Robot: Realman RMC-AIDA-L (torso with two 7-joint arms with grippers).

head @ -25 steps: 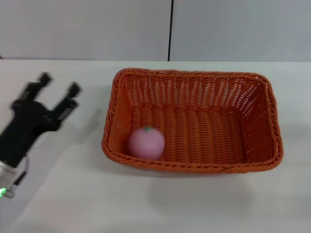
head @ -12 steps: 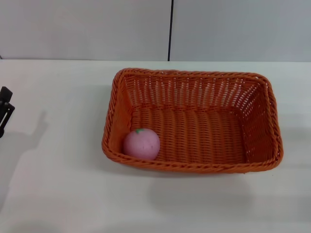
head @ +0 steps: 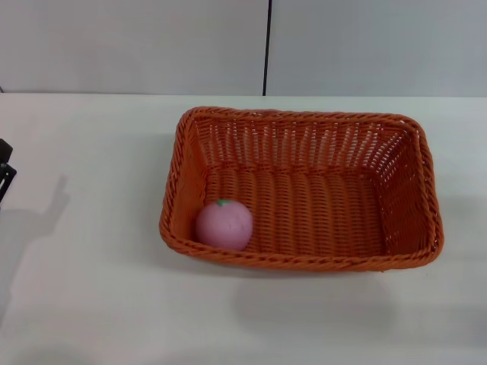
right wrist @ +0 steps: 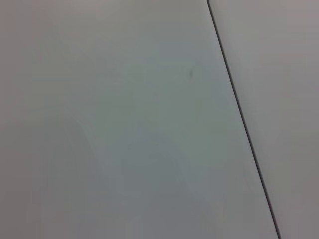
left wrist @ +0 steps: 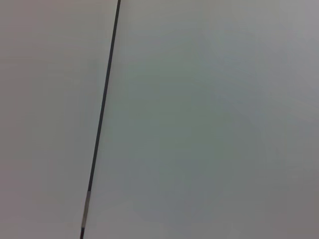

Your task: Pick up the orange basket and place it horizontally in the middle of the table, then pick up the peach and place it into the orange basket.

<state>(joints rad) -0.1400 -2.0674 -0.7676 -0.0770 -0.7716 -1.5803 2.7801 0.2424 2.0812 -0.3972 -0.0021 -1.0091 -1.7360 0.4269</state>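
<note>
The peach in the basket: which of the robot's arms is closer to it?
Left. A sliver of its pincer shows at the table's left edge, well away from the peach. The right arm is out of view entirely.

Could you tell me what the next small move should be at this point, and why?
Probably just finish pulling the left gripper off the table's left edge to park. The peach already lies inside the orange basket, in its near-left corner, and the basket sits lengthwise mid-table, so nothing seems left to place.

Bare lab-like test bench, plain white table (head: 91,304), grey panelled wall (head: 137,46)
</note>
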